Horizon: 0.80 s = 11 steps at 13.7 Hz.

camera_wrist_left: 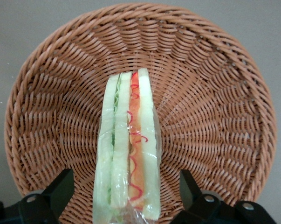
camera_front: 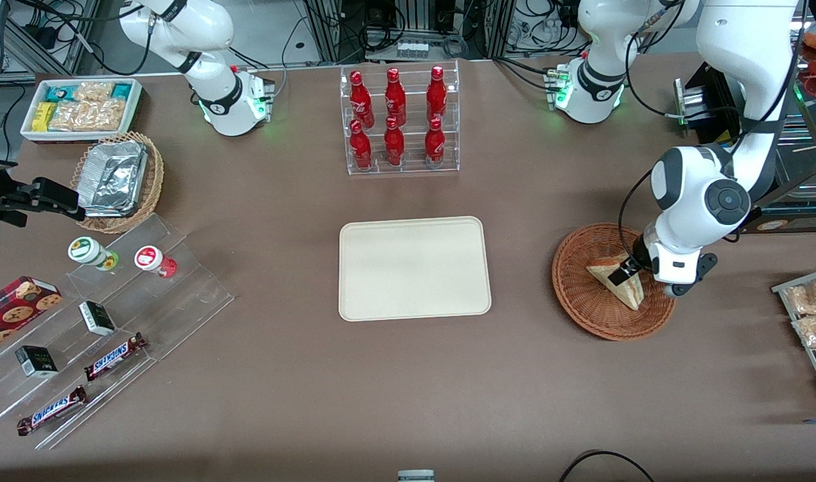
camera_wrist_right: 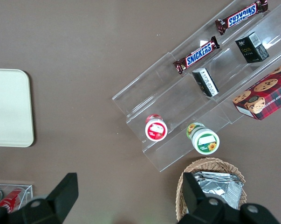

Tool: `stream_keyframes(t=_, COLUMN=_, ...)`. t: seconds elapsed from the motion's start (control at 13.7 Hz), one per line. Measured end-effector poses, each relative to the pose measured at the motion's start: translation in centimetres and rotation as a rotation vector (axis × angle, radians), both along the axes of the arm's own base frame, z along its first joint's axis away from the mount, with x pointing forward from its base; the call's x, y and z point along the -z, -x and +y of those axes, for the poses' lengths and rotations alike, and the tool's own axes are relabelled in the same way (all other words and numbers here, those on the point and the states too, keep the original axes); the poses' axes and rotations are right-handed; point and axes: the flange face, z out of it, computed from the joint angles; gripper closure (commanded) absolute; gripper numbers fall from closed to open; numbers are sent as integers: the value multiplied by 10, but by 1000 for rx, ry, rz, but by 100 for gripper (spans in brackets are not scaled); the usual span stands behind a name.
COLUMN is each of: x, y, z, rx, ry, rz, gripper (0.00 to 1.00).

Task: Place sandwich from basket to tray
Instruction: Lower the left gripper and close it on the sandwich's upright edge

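Observation:
The sandwich (camera_front: 616, 282) (camera_wrist_left: 128, 140), a plastic-wrapped wedge with red, orange and green layers, stands on edge in the reddish-brown wicker basket (camera_front: 582, 301) (camera_wrist_left: 215, 116). My left gripper (camera_front: 627, 271) (camera_wrist_left: 125, 181) is above the basket and open. One black finger (camera_wrist_left: 61, 186) hangs over each side of the sandwich's wide end, with a gap between each finger and the bread. The cream tray (camera_front: 414, 268) (camera_wrist_right: 10, 107) lies flat at the table's middle, toward the parked arm's end from the basket, with nothing on it.
A clear rack of red bottles (camera_front: 399, 120) stands farther from the camera than the tray. Toward the parked arm's end are a tan basket of foil trays (camera_front: 120, 181), a white snack bin (camera_front: 79, 107) and an acrylic stepped stand (camera_front: 106, 314). Snack bags (camera_front: 812, 321) lie at the working arm's end.

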Motion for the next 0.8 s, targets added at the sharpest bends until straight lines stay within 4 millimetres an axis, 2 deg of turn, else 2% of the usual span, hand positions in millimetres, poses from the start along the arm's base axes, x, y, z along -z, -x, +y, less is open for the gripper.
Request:
stream_keyframes(t=0.07, x=5, y=2, z=0, rx=-8, ry=0, rz=4, gripper=35)
stream_keyframes(t=0.22, x=11, y=4, z=0, rx=-19, ry=1, rz=11, gripper=95)
stream_keyframes(t=0.29, x=13, y=4, z=0, rx=-22, ry=1, rz=13, gripper=100)
stream_keyframes(t=0.59, x=9, y=4, z=0, rx=-23, ry=0, rz=21, gripper=100)
stream_keyframes(t=0.8, x=-11, y=-1, z=-4, rx=-13, ry=-4, rz=49, gripper=100)
